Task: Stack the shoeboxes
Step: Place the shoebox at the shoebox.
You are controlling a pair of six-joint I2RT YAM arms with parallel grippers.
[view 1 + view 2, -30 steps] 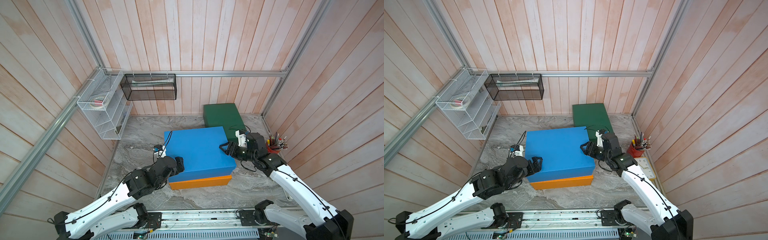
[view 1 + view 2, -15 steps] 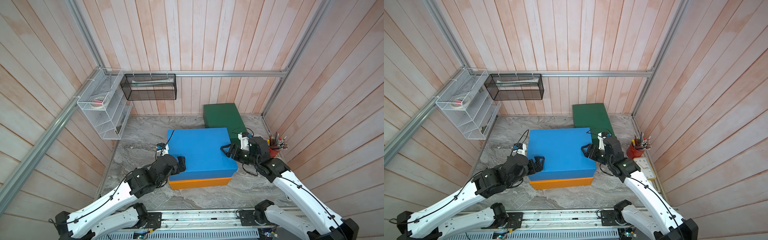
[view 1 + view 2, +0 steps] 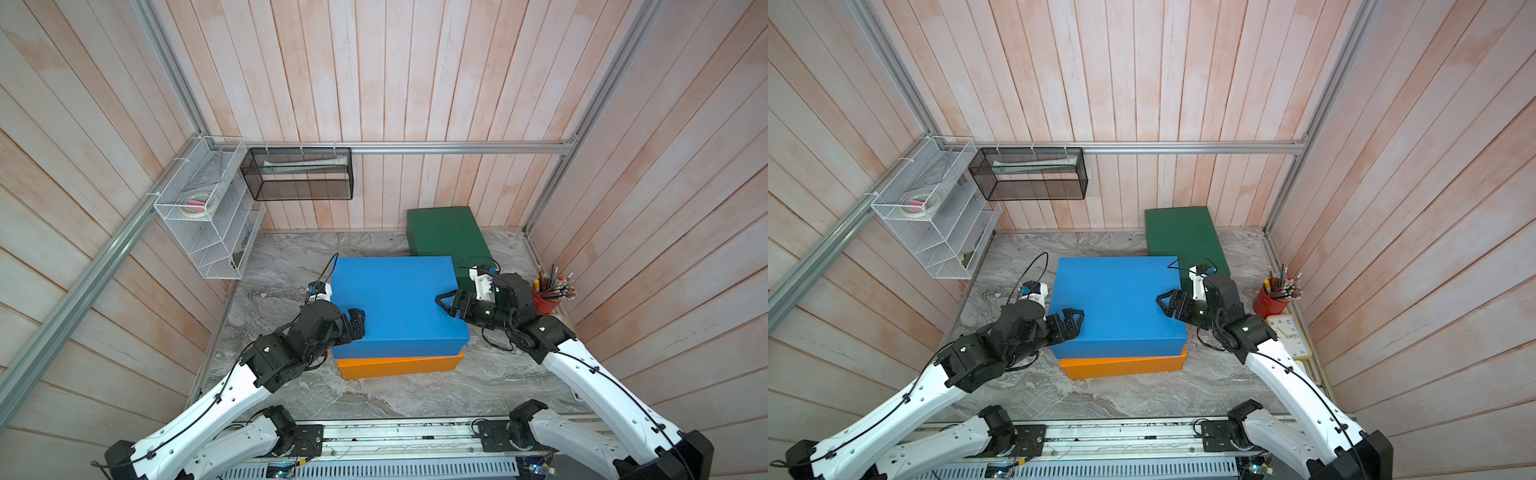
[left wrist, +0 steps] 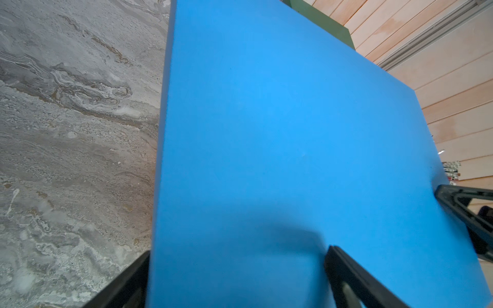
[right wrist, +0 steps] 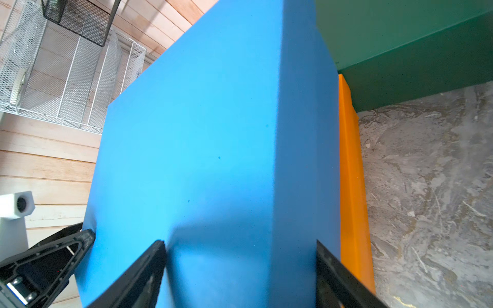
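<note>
The blue shoebox lies flat on the orange shoebox in the middle of the marble table, leaving orange strips at the front and right. The dark green shoebox stands behind them against the back wall. My left gripper is open, its jaws straddling the blue box's left end, one above the lid and one beside the wall. My right gripper is open too, spread over the blue box's right end, beside the orange edge.
A red cup of pencils stands close behind my right wrist, with a yellow-rimmed clock lying next to it. A white wire rack hangs on the left wall and a black mesh basket on the back wall.
The blue shoebox has turned a little on the orange one. The right gripper's jaws have spread wider, and both wrists followed the box.
</note>
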